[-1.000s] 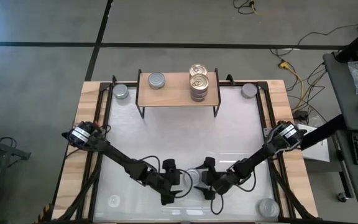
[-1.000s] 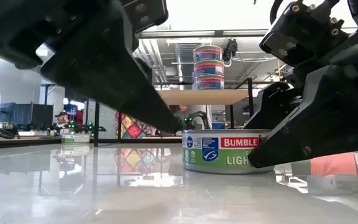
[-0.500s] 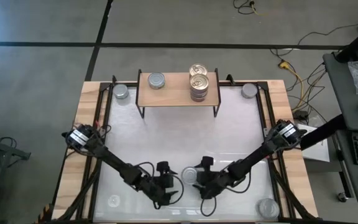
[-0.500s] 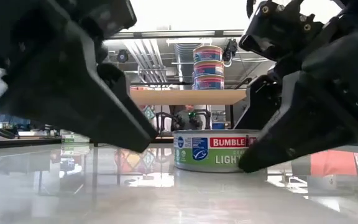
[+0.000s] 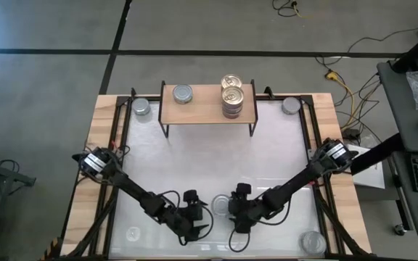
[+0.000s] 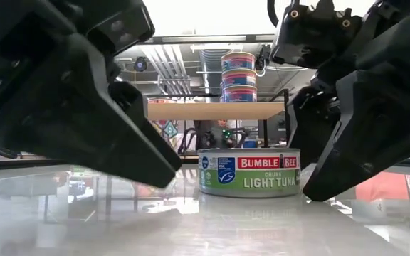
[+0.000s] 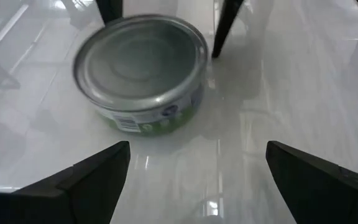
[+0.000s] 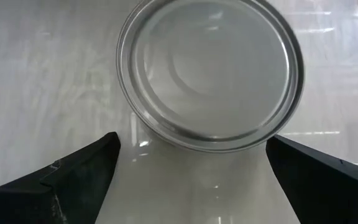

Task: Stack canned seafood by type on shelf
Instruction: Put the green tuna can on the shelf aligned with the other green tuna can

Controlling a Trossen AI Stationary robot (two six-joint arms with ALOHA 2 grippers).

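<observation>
A silver-lidded tuna can (image 5: pixel 220 205) stands on its base on the white tabletop near the front edge. It also shows in the low view (image 6: pixel 248 172) and in both wrist views (image 7: pixel 143 68) (image 8: pixel 211 71). My left gripper (image 5: pixel 198 217) is open just near-left of it, and my right gripper (image 5: pixel 236 216) is open just near-right of it. The can lies ahead of both pairs of fingers, not between them. On the far shelf (image 5: pixel 207 109) one silver can (image 5: pixel 183 93) stands at the left and a gold-lidded stack (image 5: pixel 231 98) at the right.
Loose silver cans stand at the table's corners: far left (image 5: pixel 141 107), far right (image 5: pixel 290 105), near left (image 5: pixel 131 234) and near right (image 5: pixel 312 241). The table's wood rim (image 5: pixel 100 145) frames the white top. Bare tabletop lies between the can and the shelf.
The left gripper has drawn back a little from the can toward the near edge; both grippers are still open. The left one has sunk, and the right one has tipped more steeply down. The can has slid slightly toward the table's left and stays upright.
</observation>
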